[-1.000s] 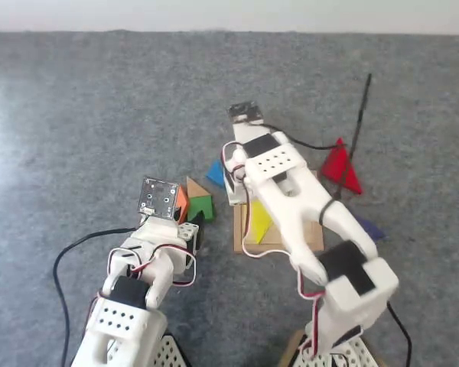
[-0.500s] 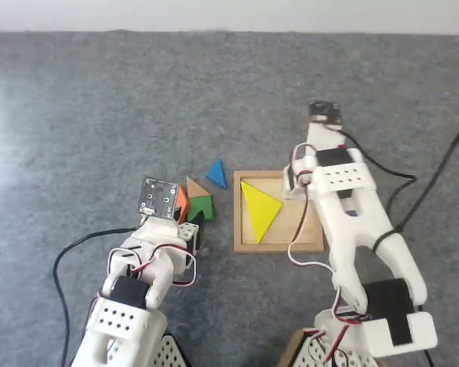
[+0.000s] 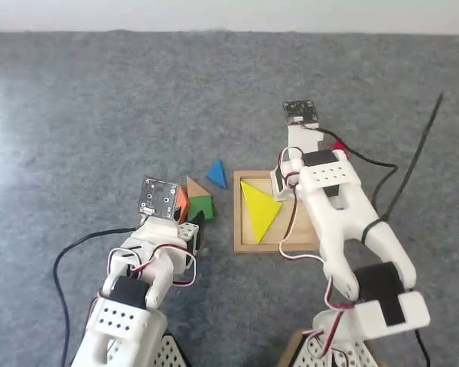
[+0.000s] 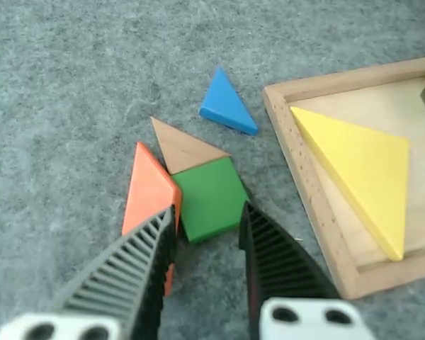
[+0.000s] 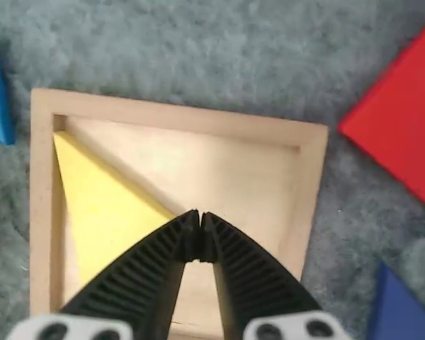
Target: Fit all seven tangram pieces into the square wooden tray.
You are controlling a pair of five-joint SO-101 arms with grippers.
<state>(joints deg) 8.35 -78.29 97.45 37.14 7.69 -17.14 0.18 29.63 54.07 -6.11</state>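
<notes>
Grey felt point(image 3: 99, 99); yellow triangle point(image 3: 258, 208) askew in tray point(image 3: 256, 246)

A large triangle point(image 3: 258, 206) lies in the tray point(image 3: 238, 225), one corner against its left wall. Three touching pieces point(image 3: 200, 206) lie left of the tray. A small triangle point(image 3: 216, 173) lies just behind them.

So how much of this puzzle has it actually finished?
One of seven done: the large yellow triangle lies in the square wooden tray. Nothing is in hand yet: the left arm's jaws stand open over the green square; the right arm's are shut, empty, above the tray. Also outside: light blue triangle, tan triangle, orange piece, red triangle, dark blue piece.
</notes>
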